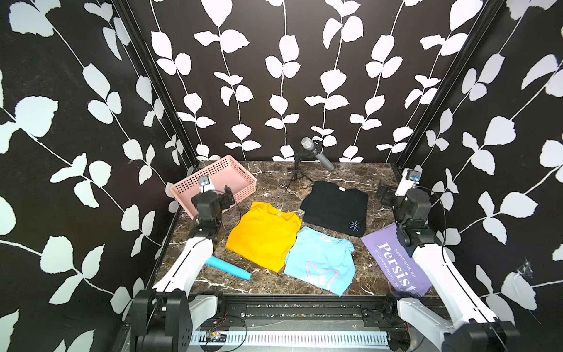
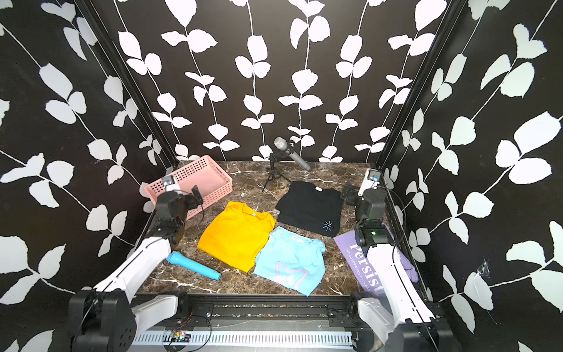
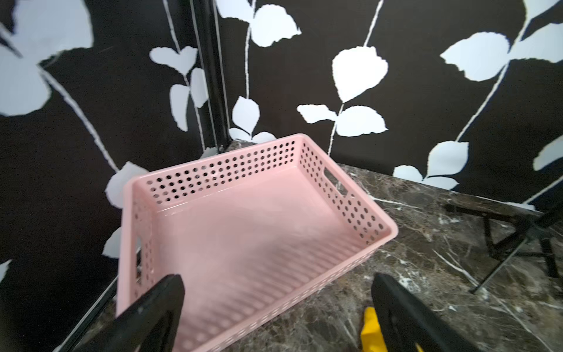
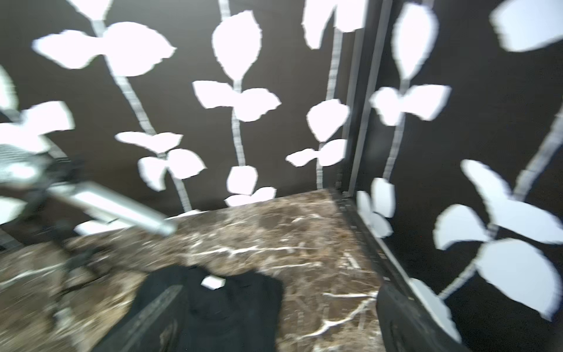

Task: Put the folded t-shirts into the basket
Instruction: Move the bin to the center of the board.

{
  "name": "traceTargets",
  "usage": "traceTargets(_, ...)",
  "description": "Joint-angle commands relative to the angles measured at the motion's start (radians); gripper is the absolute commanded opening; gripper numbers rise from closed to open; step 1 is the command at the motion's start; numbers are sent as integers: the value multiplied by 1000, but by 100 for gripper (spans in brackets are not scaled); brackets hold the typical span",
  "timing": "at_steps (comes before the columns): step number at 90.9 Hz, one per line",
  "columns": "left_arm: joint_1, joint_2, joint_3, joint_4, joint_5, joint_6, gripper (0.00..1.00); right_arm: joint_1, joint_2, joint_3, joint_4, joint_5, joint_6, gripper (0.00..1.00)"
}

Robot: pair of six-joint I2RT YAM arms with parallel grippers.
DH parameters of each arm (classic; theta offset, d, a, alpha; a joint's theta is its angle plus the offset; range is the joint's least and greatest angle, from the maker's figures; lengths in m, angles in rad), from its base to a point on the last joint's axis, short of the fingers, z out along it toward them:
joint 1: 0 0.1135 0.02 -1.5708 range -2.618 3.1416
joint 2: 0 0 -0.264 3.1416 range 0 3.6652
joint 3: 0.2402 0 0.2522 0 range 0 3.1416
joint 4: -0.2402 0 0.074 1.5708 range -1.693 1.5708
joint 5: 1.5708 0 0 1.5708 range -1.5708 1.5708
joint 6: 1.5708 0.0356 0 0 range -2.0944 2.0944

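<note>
Basket (image 3: 219, 173) floor bare; t-shirts (image 1: 265, 234) outside — on tabletop (image 1: 271, 183).

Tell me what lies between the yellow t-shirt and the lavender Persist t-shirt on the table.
The light blue star t-shirt lies between the yellow t-shirt and the lavender t-shirt; both top views show it.

Overhead stereo pair; close wrist views

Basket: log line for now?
basket empty | yellow shirt, blue shirt, black shirt, purple shirt on table | left gripper open | right gripper open
</note>
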Motion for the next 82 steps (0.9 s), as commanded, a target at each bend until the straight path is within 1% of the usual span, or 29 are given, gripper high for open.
traceTargets(1, 3, 147, 150, -263, 185, 16, 98, 126, 78, 91, -228, -120, 0, 98)
traceTargets(8, -2, 291, 275, -347, 267, 75, 99, 198, 144, 154, -278, -158, -18, 98)
traceTargets(17, -10, 427, 425, -460, 301, 187, 98, 261, 211, 207, -325, -187, -47, 98)
traceTargets(27, -16, 548, 585, -588, 316, 305, 98, 283, 251, 231, -356, -242, -57, 98)
traceTargets(39, -23, 649, 710, -697, 357, 402, 96, 296, 271, 222, -357, -273, -51, 98)
traceTargets(47, -33, 714, 791, -751, 380, 462, 89, 302, 276, 204, -342, -279, -40, 98)
traceTargets(54, -40, 782, 887, -848, 402, 521, 82, 305, 280, 193, -325, -289, -31, 98)
traceTargets(55, -40, 792, 918, -862, 406, 530, 81, 306, 282, 191, -323, -290, -30, 98)
traceTargets(61, -48, 846, 989, -927, 421, 571, 78, 307, 288, 186, -322, -295, -28, 98)
traceTargets(74, -66, 919, 1078, -1000, 420, 637, 73, 307, 295, 180, -319, -289, -27, 98)
traceTargets(82, -76, 948, 1108, -1009, 407, 677, 65, 307, 295, 170, -306, -284, -27, 98)
